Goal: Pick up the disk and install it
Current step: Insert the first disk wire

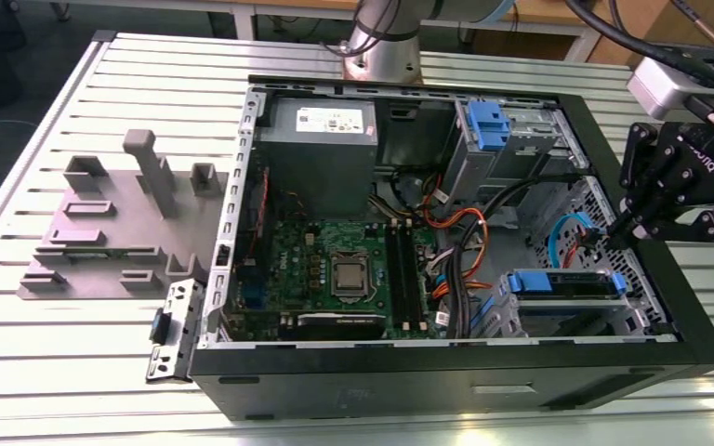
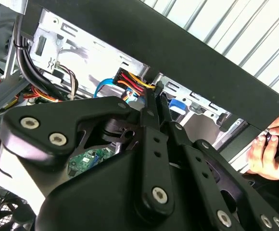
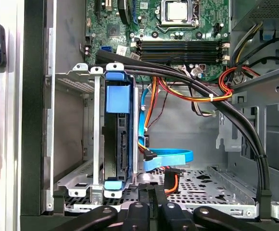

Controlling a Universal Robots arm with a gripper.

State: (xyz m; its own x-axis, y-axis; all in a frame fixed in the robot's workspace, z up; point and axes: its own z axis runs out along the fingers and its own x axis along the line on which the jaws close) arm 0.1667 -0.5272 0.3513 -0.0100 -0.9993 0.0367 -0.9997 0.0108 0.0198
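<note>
Okay, exterior view: open computer case (image 1: pixel 456 372) on a slatted table (image 1: pixel 59 353). The gripper (image 1: pixel 608 237) hangs at the case wall on the exterior view's right, tips pointing inward, near the disk (image 1: pixel 564 283) but apart from it. The disk sits in the drive bay (image 1: pixel 580 321).

Second wrist view: gripper (image 2: pixel 154 94) fingers pressed together, the black connector of a bundle of coloured wires (image 2: pixel 132 82) between them. A person's hand (image 2: pixel 267 154) shows past the case edge.

First wrist view: disk (image 3: pixel 115 144) stands on edge inside the metal bay (image 3: pixel 79 77). The closed gripper (image 3: pixel 152 192) is clear of it, holding the black connector.
</note>
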